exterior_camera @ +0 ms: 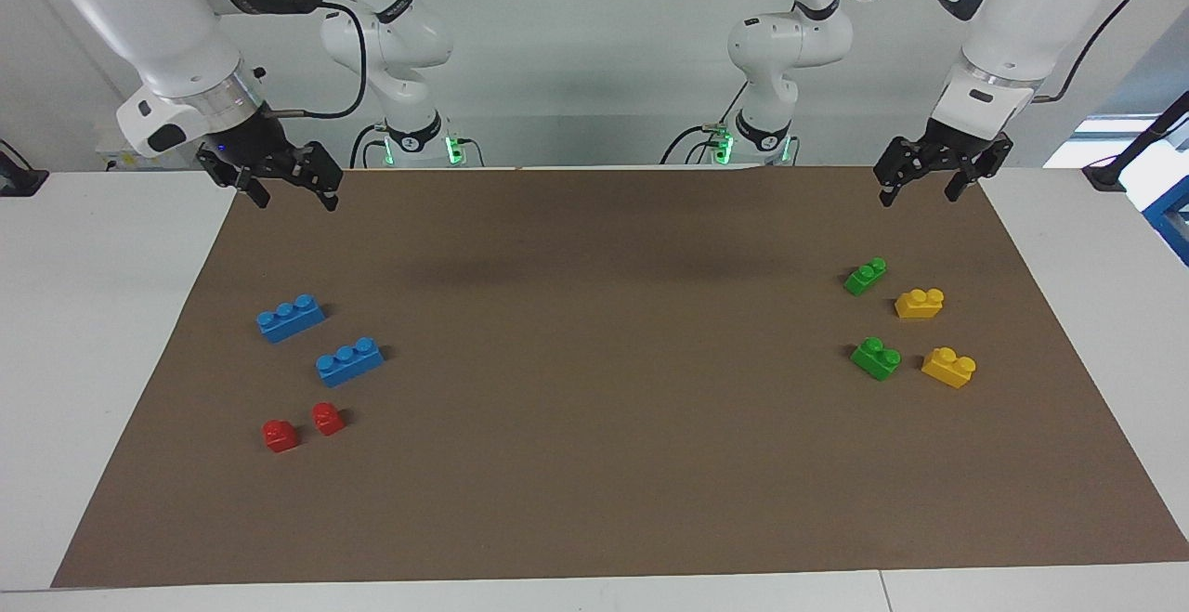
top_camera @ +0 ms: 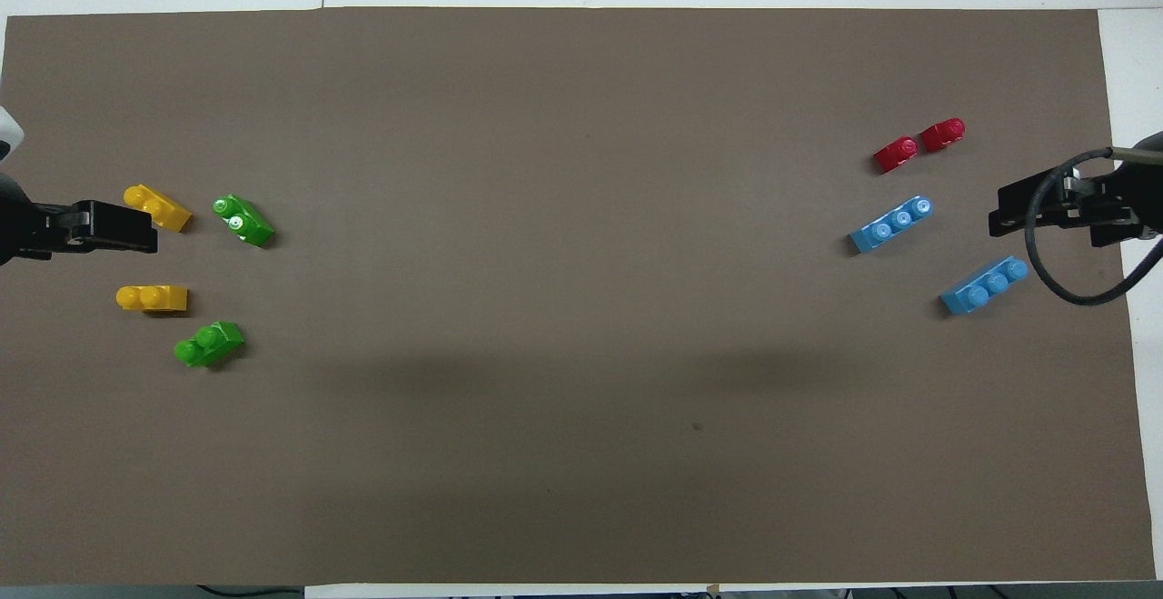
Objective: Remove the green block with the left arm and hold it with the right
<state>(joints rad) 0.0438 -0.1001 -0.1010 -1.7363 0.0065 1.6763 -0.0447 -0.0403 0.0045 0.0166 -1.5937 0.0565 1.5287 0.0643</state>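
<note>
Now, L gripper [exterior_camera: 929, 187]: raised over mat edge, fingers apart, empty.
R gripper [exterior_camera: 290, 190]: same, parted, empty, arm waits.
Green block [exterior_camera: 876, 358]: on mat [exterior_camera: 594, 463], 9 o'clock of a yellow brick [exterior_camera: 948, 367] in facing view.

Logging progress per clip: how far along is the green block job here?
Done: nothing. The green block lies untouched on the mat beside a yellow brick. In hand: nothing; the left gripper and right gripper hang open and empty. Left: the left-arm pickup and the right-arm hold.
</note>
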